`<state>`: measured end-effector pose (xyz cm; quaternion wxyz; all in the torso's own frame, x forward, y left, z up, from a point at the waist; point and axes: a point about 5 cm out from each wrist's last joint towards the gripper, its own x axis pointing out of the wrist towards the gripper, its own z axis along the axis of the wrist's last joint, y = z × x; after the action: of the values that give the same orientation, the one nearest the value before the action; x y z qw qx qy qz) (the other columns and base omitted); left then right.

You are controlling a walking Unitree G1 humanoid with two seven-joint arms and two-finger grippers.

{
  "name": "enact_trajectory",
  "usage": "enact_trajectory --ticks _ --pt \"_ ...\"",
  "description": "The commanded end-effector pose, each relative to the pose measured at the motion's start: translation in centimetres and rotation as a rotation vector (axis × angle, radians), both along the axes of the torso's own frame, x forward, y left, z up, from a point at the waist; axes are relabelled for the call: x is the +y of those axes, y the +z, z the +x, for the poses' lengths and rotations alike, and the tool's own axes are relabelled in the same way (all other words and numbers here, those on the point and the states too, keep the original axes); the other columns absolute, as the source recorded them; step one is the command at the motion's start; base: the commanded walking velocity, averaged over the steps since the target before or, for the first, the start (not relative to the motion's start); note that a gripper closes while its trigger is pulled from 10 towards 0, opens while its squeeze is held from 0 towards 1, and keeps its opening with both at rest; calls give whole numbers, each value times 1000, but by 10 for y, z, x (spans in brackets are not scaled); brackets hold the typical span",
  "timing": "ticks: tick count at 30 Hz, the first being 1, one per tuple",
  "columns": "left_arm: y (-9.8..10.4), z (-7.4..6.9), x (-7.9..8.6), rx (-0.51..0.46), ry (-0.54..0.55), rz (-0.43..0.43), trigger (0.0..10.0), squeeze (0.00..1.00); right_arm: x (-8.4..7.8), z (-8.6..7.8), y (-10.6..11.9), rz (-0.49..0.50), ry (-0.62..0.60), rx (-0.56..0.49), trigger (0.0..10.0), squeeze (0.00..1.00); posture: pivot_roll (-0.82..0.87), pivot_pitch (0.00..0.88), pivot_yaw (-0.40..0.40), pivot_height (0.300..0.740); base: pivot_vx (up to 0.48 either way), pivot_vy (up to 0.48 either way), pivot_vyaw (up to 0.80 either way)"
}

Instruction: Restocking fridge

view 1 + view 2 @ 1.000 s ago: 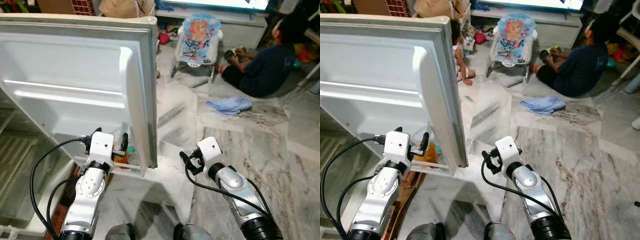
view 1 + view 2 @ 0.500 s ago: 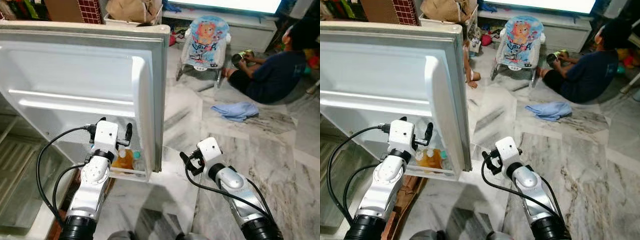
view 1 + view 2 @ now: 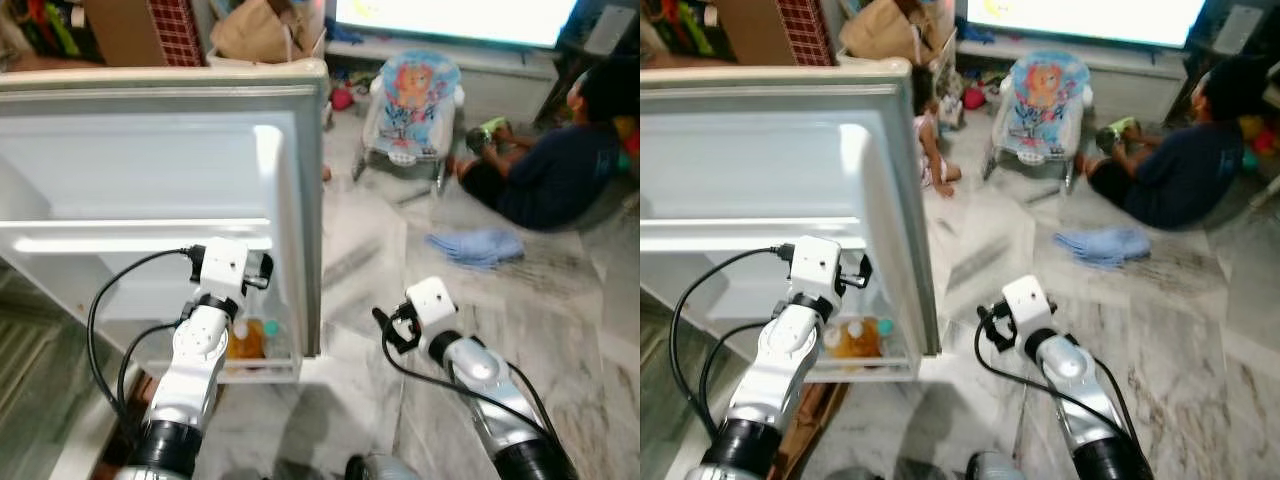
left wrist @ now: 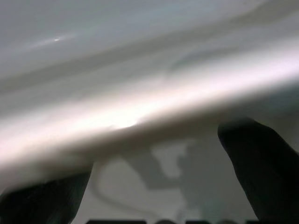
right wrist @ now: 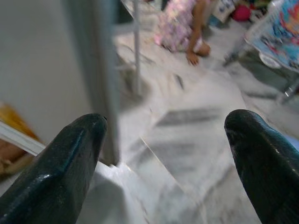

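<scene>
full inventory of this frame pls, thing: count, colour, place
fridge door: 1, white, open, front left
bottles: several, orange contents, bottom door shelf; exact count unclear
cloth: 1, blue, on marble floor, right
baby bouncer: 1, light blue, printed, far centre
seated person: 1, dark top, on floor far right
small child: 1, pink clothes, beyond door edge
paper bag: 1, brown, behind door top
left gripper: fingers open, black, inside door above bottles
right gripper: fingers open, black, over floor beside door

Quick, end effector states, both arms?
Left end effector: open, empty, at the fridge door.
Right end effector: open, empty, over the floor.
</scene>
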<state>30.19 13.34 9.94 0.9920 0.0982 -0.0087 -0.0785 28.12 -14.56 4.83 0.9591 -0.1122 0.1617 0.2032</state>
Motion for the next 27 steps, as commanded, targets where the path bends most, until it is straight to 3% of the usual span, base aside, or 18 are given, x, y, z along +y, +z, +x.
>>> enact_trajectory --ticks 1,6,12,16,21,27 --pt "-3 -2 7 8 20 13 10000 0 5 -3 -2 11 18 9 10000 0 -44 114 -1 740 0 0 0" --pt "-7 -8 13 20 47 25 10000 0 5 -3 -3 10 19 9 10000 0 -40 115 1 740 0 0 0" --pt "-16 -35 25 52 87 23 10000 0 4 -2 -2 8 17 8 10000 0 -19 128 1 740 0 0 0" --pt "-17 -48 24 68 84 39 10000 0 3 0 -2 -6 20 4 10000 0 6 145 -2 740 0 0 0" --pt "-8 -53 18 43 61 27 10000 0 3 3 3 -6 15 -23 10000 0 9 156 -10 740 0 0 -691" --pt "-9 -55 14 51 42 -9 10000 0 5 10 22 41 -30 -151 10000 0 -5 154 -5 740 0 0 -800"
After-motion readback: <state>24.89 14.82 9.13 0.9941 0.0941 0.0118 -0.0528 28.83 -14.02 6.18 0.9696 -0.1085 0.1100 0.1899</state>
